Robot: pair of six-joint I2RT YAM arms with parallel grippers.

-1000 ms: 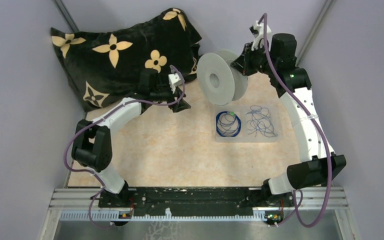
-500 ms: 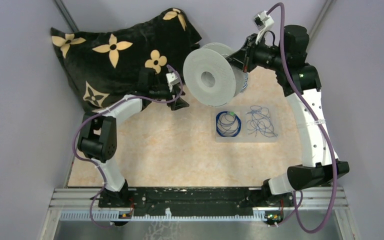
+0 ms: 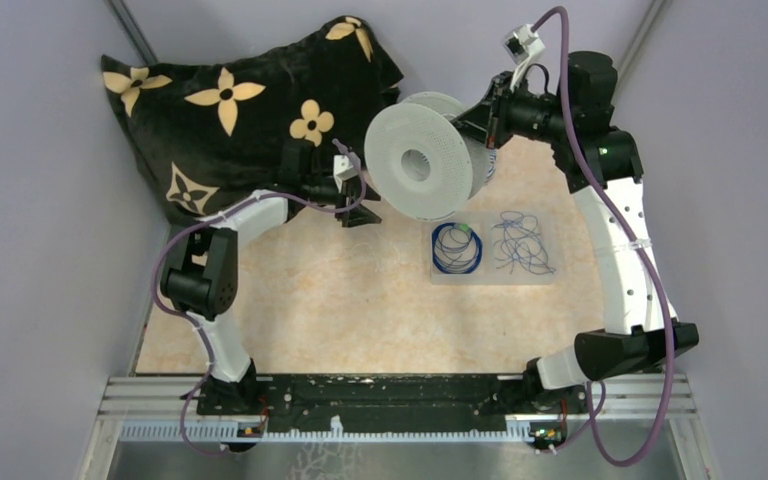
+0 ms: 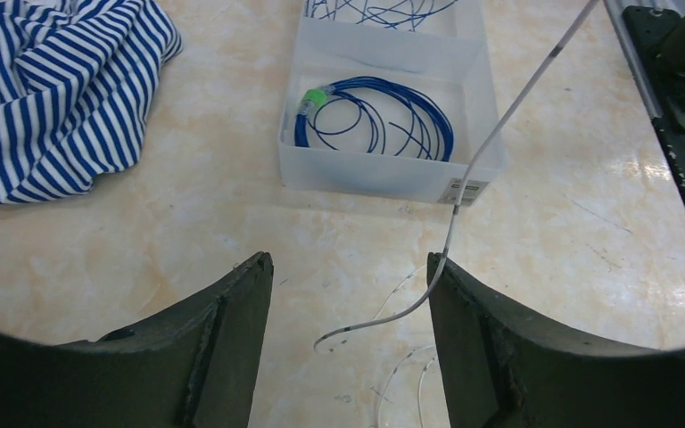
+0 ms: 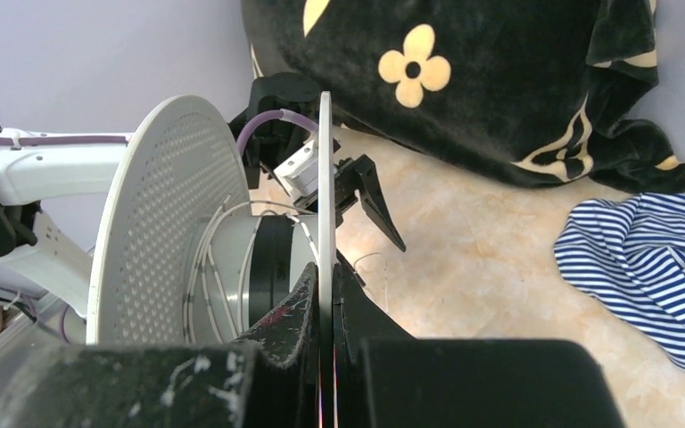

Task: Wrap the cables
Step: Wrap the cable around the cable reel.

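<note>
The cables lie in a clear tray (image 3: 490, 277) on the table (image 3: 340, 300): a dark blue coil (image 3: 457, 248) with a green tag occupies the tray's left compartment, and a loose tangle (image 3: 523, 243) occupies the right compartment. The right gripper (image 5: 325, 287) is above the tray's far-left corner, its fingers pinched tight on the thin flange of a pale spool (image 3: 420, 165) held off the table; a few whitish turns sit on the spool hub. The left gripper (image 4: 350, 261) is left of the tray and faces it, jaws spread wide and gripping nothing. A whitish wire (image 4: 486, 147) slants down past the tray's corner and ends in a curl between the open fingers, passing just beside one tip; contact cannot be determined. A striped cloth (image 4: 53, 89) lies beyond the tray.
</note>
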